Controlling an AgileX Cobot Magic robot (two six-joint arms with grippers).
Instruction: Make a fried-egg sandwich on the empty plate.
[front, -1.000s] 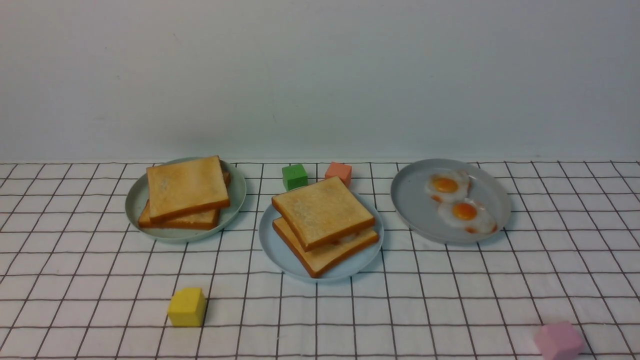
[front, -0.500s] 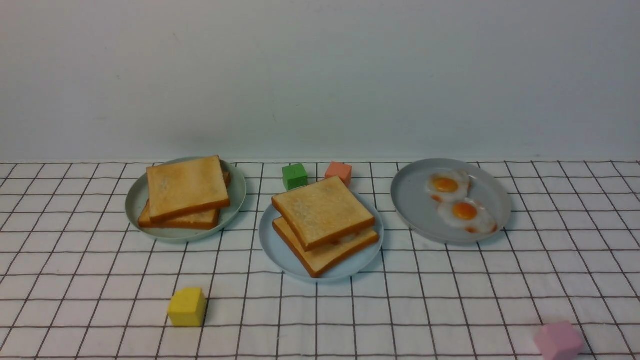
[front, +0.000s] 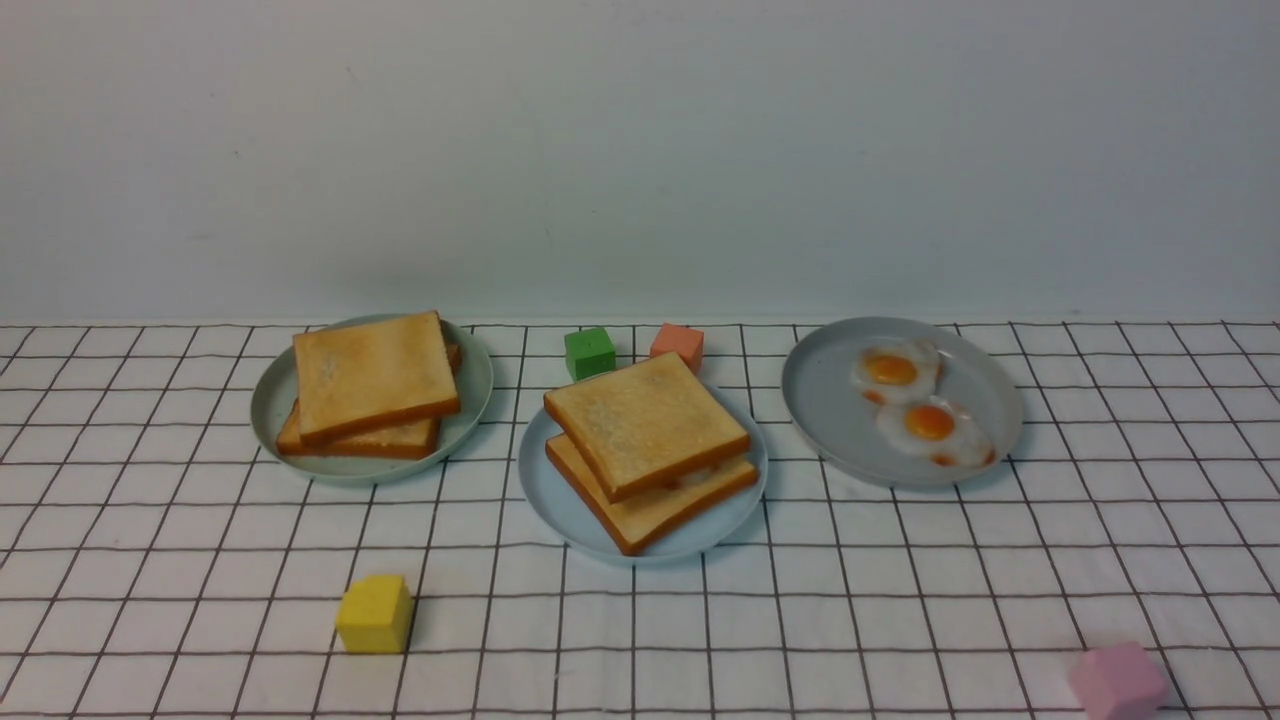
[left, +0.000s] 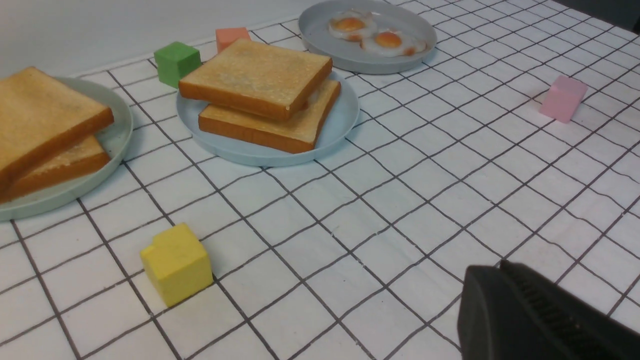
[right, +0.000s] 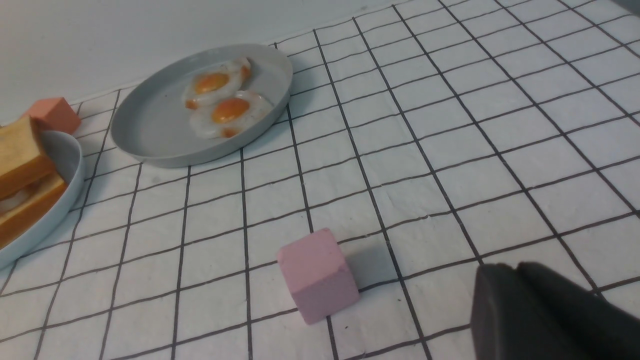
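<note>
Resting centred on the light blue plate (front: 560, 510), the fried-egg sandwich (front: 648, 450) has its top slice skewed toward 11 o'clock. Left gripper (left: 530, 320) and right gripper (right: 540, 315) show only partly, but both are shut; a stray nudge would probably slide that slice off.

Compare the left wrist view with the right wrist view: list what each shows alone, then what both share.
Only the left wrist view shows the yellow cube, the green cube, the grey-green plate with its plain toast stack, and the left gripper. Only the right wrist view shows the right gripper. Both show the fried-egg sandwich, the blue plate, the grey plate of eggs, the pink cube and the orange cube.
</note>
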